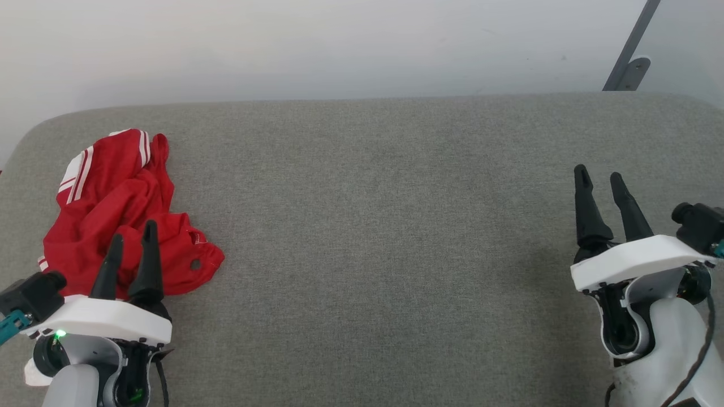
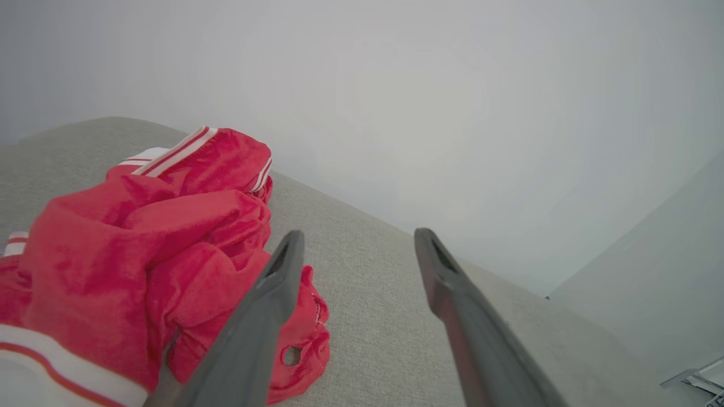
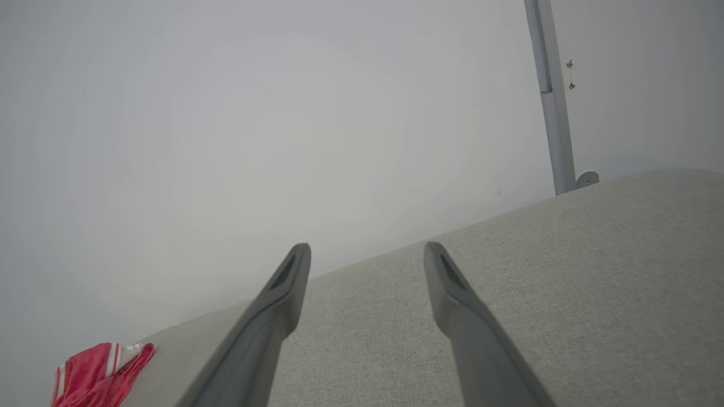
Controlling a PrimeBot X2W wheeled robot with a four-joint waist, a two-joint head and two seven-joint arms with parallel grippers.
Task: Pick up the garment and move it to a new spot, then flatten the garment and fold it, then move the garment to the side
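Note:
The garment [image 1: 121,212] is a red shirt with white-striped trim, lying crumpled in a heap at the left end of the grey padded table [image 1: 373,226]. My left gripper [image 1: 133,234] hovers open at the heap's near edge, its dark fingers overlapping the cloth in the head view. In the left wrist view the garment [image 2: 141,254] lies to the left of my open left gripper [image 2: 356,240], with nothing between the fingers. My right gripper [image 1: 598,175] stands open over bare table at the far right. The right wrist view catches a corner of the garment [image 3: 99,373] at lower left, far from my right gripper [image 3: 367,251].
A pale wall rises behind the table's far edge. A grey metal pole with a bracket [image 1: 630,53] leans at the back right, seen also as the pole [image 3: 551,102] in the right wrist view. The table's left corners are rounded.

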